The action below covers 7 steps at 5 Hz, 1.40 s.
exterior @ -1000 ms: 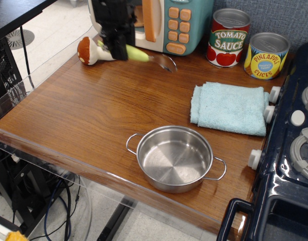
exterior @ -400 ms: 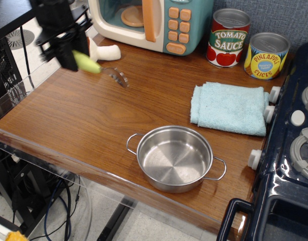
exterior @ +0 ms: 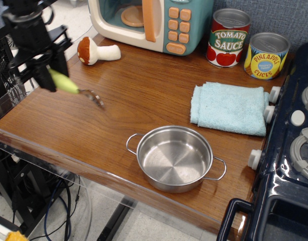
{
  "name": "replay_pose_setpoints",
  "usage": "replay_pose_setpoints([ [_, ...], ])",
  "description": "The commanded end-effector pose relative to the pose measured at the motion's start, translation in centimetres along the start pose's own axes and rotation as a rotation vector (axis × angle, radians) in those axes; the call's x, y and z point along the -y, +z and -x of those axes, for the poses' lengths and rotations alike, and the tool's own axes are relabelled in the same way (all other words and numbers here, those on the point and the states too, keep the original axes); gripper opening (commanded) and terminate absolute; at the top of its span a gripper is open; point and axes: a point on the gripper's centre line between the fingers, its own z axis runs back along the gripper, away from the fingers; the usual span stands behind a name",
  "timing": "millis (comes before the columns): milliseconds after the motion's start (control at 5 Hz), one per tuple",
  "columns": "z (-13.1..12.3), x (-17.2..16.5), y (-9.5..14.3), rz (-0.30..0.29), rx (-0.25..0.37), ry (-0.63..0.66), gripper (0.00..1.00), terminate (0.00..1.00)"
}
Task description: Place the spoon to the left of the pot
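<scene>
My gripper [exterior: 48, 76] is shut on the yellow-green handle of the spoon [exterior: 68, 86] and holds it above the left part of the wooden table. The spoon points right and down, its metal bowl [exterior: 95, 97] just over the wood. The shiny steel pot [exterior: 174, 157] with two wire loop handles stands empty near the front edge, well to the right of the spoon and nearer the front.
A toy mushroom [exterior: 96, 50] lies at the back left by a toy microwave [exterior: 151, 20]. Two cans [exterior: 229, 37] stand at the back right. A light blue cloth [exterior: 229, 107] lies right of centre. A toy stove [exterior: 294, 150] borders the right side.
My gripper has carried the spoon from the back by the microwave leftward and toward the front, over the table's left part. The pot has not moved.
</scene>
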Motion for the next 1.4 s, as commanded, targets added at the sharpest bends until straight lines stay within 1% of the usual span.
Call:
replay_pose_setpoints([
  [0, -1.3, -1.4, -2.0, -0.013, 0.098, -0.01, 0.0, 0.0],
  [200, -1.3, -1.7, -3.5, -0.025, 0.108, -0.014, 0.0, 0.0],
  [400, -1.3, -1.9, -5.2, -0.043, 0.102, -0.019, 0.0, 0.0],
  [600, -1.5, -1.7, -5.1, -0.039, 0.101, 0.008, 0.0, 0.0],
  [800, -1.9, -1.5, -4.7, -0.047, 0.087, 0.04, 1.0, 0.0],
  [1000, -2.1, -1.3, -5.1, -0.047, 0.066, 0.051, 1.0, 0.0],
  [1200, -2.4, -1.1, -3.2, -0.039, 0.081, 0.065, 1.0, 0.0],
])
